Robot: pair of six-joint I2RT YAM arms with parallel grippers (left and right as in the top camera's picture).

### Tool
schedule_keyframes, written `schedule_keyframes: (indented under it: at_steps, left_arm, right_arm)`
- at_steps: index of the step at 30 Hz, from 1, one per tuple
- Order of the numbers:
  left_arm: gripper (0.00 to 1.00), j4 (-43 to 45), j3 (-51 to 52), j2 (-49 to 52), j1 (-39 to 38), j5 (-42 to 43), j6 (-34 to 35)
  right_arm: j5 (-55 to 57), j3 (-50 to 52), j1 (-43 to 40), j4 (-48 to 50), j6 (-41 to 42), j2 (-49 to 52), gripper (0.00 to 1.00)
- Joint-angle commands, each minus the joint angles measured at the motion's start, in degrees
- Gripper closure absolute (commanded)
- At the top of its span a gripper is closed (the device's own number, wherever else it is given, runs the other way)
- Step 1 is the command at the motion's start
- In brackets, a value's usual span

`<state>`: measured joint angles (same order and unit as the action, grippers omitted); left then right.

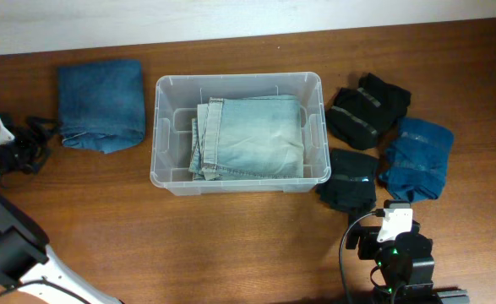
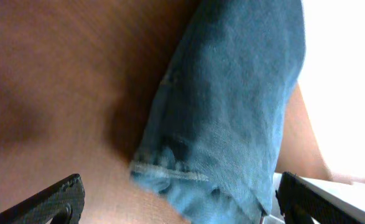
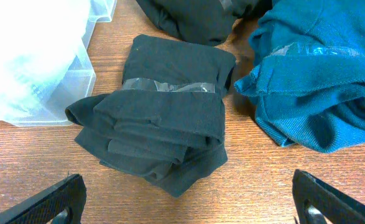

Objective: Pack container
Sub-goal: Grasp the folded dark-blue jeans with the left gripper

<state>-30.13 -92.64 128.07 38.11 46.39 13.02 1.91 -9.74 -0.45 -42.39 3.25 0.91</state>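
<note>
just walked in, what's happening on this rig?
Mid-packing. The container holds one folded pair of light jeans. Both grippers are open and empty: the left gripper faces the dark blue jeans lying left of the bin, and the right gripper faces a black folded bundle to its right. A second black bundle and a teal garment lie nearby.

The container point(image 1: 165, 118) is clear glossy plastic, the jeans point(image 1: 252, 135) inside faded matt denim, the table point(image 1: 231, 245) smooth brown wood.

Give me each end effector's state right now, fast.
Left end effector: open, holding nothing, facing the folded blue jeans.
Right end effector: open, holding nothing, facing the folded black garment.
</note>
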Motion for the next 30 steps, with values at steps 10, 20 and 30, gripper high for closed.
schedule_keyframes:
  at_steps: [10, 20, 30]
  left_arm:
    - [0.01, 9.7, -0.5, 10.1, -5.0, 11.8, 2.8]
    - [0.95, 9.7, -0.5, 10.5, -8.1, 4.7, 6.0]
    - [1.00, 8.1, -2.6, 6.8, -4.7, 27.0, 3.7]
  right_arm:
    - [0.1, 0.5, -0.4, -0.2, 0.7, -0.4, 0.02]
    - [0.1, 0.5, -0.4, -0.2, 0.7, -0.4, 0.02]
    - [0.1, 0.5, -0.4, -0.2, 0.7, -0.4, 0.01]
